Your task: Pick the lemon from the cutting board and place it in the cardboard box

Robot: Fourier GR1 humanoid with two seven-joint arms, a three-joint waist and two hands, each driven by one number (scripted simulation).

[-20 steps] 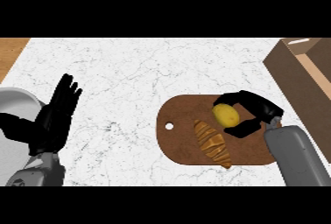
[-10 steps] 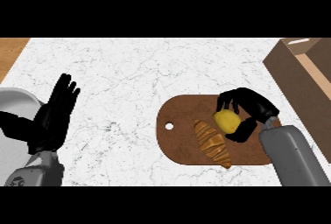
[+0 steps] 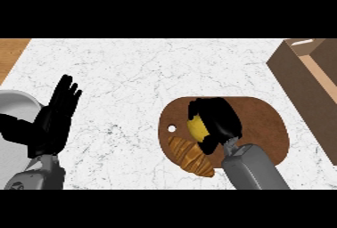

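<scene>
Lemon [image 3: 196, 128] is under my right hand [image 3: 217, 122], just a yellow patch showing at the left edge of the palm, right of centre in the frame. My fingers [image 3: 201, 107] are curled down over it and the thumb comes in from below, so I've got it wrapped, and most of the fruit is hidden. Whether it sits on the wood or hangs just above it, I cannot tell from this angle.

The cutting board [image 3: 263, 120] is brown, rounded, with a small hole near its left edge. My hand covers its left-middle part, and my grey forearm runs down off the lower edge of the frame. On the same board, just below and left of the lemon, lies a croissant [image 3: 191, 156], slanting toward the lower right, very close to my thumb.

The cardboard box [image 3: 309, 75] is in the upper right corner, partly cut off by the frame edge, well apart from the board on the white marbled surface [image 3: 145, 71].

My left hand [image 3: 54, 118] is over at the left side, fingers straight and pointing up, open and holding nothing, resting there. Behind it, at the left edge, a pale grey rounded shape [image 3: 16, 100] shows, partly hidden.
</scene>
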